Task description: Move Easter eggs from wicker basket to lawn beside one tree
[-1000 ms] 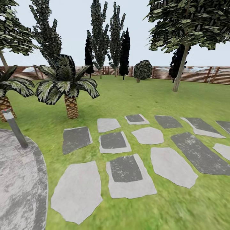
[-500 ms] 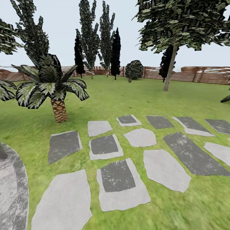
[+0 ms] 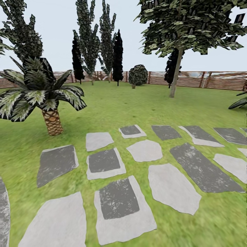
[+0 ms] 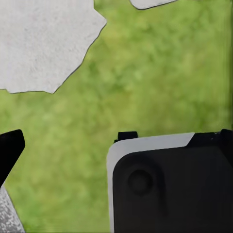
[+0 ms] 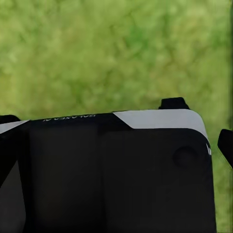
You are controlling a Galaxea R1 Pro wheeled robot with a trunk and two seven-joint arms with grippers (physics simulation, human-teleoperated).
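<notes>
I am on the way across the garden; the Easter eggs and the wicker basket are out of view. Bright green lawn stretches ahead to a slatted wooden fence. A tall tree with a bare grey-brown trunk and a leafy crown stands at the far right of the lawn. In the left wrist view one black fingertip of my left gripper shows over grass. My right gripper has its black fingertips far apart at the picture's edges. Both hang beside my dark body.
Grey paving stones lie in the grass just ahead. A short palm stands at the left. Dark cone-shaped trees and a round bush line the fence. A pale stone lies below the left gripper.
The head view has swung to the right, so everything has slid left. The grey post and most of the round paved patch have left the picture at the left.
</notes>
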